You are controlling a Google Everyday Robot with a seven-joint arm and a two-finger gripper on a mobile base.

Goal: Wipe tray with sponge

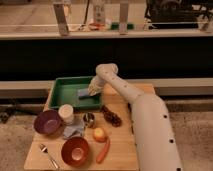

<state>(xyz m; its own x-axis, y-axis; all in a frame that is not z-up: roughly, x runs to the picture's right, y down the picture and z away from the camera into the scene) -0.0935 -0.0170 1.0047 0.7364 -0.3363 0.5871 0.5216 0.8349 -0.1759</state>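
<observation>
A green tray (62, 95) sits at the back left of the wooden table. A blue-grey sponge (84, 92) lies inside it toward the right side. My gripper (93, 90) is at the end of the white arm, down in the tray's right part, right at the sponge's right end. The arm reaches in from the lower right and hides part of the tray's right rim.
In front of the tray stand a purple bowl (47, 121), a white cup (66, 113), a small metal cup (89, 119), a crumpled cloth (74, 131), grapes (112, 117), an orange fruit (99, 134), a carrot (103, 150), a red bowl (75, 151) and a fork (47, 155).
</observation>
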